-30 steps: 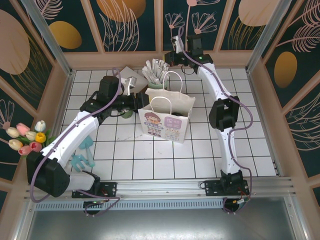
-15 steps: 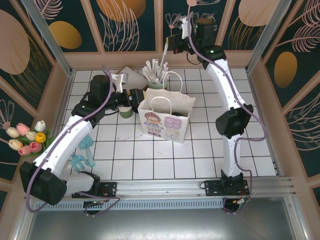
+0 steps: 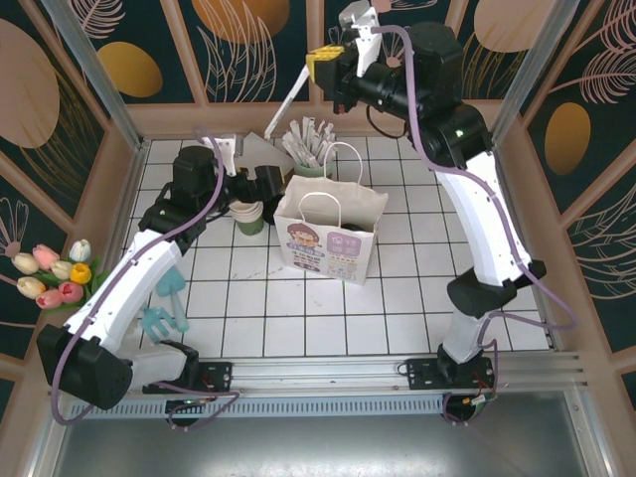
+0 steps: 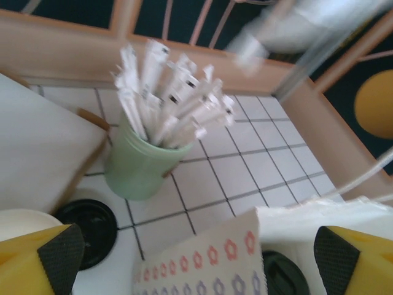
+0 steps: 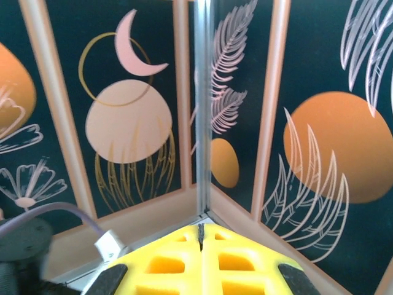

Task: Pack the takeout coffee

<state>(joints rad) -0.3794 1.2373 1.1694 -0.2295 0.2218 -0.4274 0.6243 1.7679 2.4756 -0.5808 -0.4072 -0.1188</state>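
Left jaws [image 4: 196,258] stand wide apart and hold nothing; a yellow finger with a black pad sits at each lower corner of the left wrist view. From overhead they [image 3: 270,184] show only as a dark block, gap not readable.

Between the fingers is the top edge of the paper bag [image 4: 209,264], its side printed with small flowers. Just inside the lower-left finger lies a black round lid [image 4: 92,230] beside a cream rim [image 4: 18,221]. No cup wall shows under the lid, so I cannot tie it to the coffee. A second black lid [image 4: 279,276] sits low between the bag's panels, cut off by the frame edge.

Overhead, the takeout coffee [image 3: 251,227] is the black-lidded cup inside the paper bag.

Ahead of the left jaws stands the pale green cup [image 4: 138,169] of paper-wrapped sticks; their dark print is too blurred to read. A white block [image 4: 43,141] to its left is cropped.

Right jaws [image 5: 201,246] are pressed together along a thin seam and face the patterned wall panels. Overhead they [image 3: 326,62] are raised high over the back wall, clamped on a thin white stick [image 3: 286,102] slanting down from them.

The bag front [image 3: 328,238] carries a cartoon figure; its lettering is illegible.
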